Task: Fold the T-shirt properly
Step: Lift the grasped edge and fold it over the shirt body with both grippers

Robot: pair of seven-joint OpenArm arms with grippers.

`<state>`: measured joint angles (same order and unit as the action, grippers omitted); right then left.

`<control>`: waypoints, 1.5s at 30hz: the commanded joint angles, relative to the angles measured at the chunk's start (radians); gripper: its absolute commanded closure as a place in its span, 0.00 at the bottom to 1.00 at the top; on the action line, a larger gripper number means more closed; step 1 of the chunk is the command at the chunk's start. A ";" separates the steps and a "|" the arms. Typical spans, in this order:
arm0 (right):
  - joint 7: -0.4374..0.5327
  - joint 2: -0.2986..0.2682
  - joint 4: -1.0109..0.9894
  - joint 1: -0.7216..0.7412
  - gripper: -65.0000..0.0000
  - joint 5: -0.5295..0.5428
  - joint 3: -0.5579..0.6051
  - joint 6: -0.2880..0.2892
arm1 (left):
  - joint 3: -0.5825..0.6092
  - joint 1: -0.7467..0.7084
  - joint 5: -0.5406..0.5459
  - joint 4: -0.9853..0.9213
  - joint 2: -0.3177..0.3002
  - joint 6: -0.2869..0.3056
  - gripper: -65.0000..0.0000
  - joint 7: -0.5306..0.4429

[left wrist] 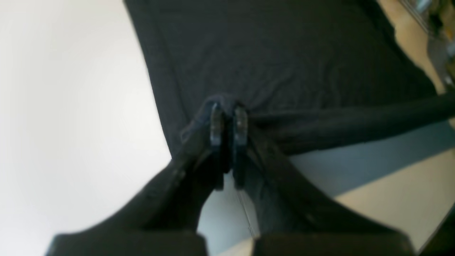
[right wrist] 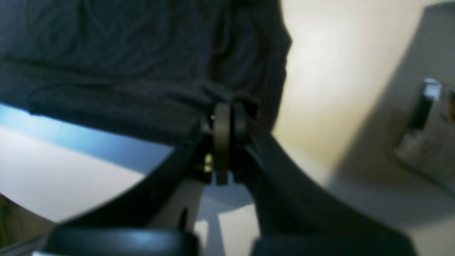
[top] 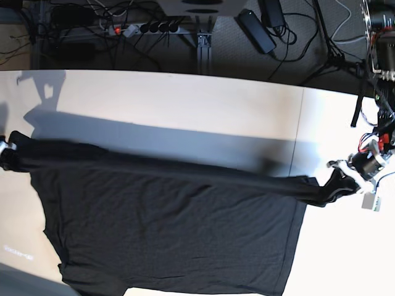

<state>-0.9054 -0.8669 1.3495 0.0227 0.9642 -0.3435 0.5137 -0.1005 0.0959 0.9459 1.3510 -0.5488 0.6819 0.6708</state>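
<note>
Two hands are on the job, both pinching cloth. Biggest first: the white desk [top: 185, 105] carries the T-shirt [top: 173, 240], which lies black and plain side up across its near half, the lower body spread flat, the far edge lifted and pulled into a taut band between our arms. Left hand [left wrist: 227, 122], on the base view's right, has its fingers closed narrow on a bunched corner of fabric; right hand [right wrist: 227, 129], at the base view's left edge, grips the other corner the same way. We judge this as a mid-fold step: edge raised, ready to carry over. Next move calls for both hands travelling together toward the near hem, keeping tension even so the band doesn't sag or skew. No containers visible, nothing to report there.
</note>
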 commanded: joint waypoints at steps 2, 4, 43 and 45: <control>0.042 -0.029 -0.039 0.105 1.00 -0.016 0.057 0.077 | 0.036 0.074 0.004 -0.046 -0.016 0.016 1.00 -0.028; 0.042 -0.022 -0.101 0.195 1.00 -0.015 0.122 0.077 | 0.089 0.124 -0.034 -0.106 -0.016 0.016 1.00 -0.060; 0.272 0.222 -0.565 0.716 1.00 -0.422 0.398 0.076 | 0.181 0.322 -0.184 -0.273 0.002 0.016 0.88 -0.196; 0.315 0.232 -0.579 0.716 1.00 -0.452 0.398 0.073 | 0.181 0.323 -0.189 -0.273 0.012 0.016 0.72 -0.196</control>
<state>-0.6189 -0.6147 0.7567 0.7071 0.5022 0.0647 0.5140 0.0868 0.3908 0.7422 1.0653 -0.5232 0.6853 0.4999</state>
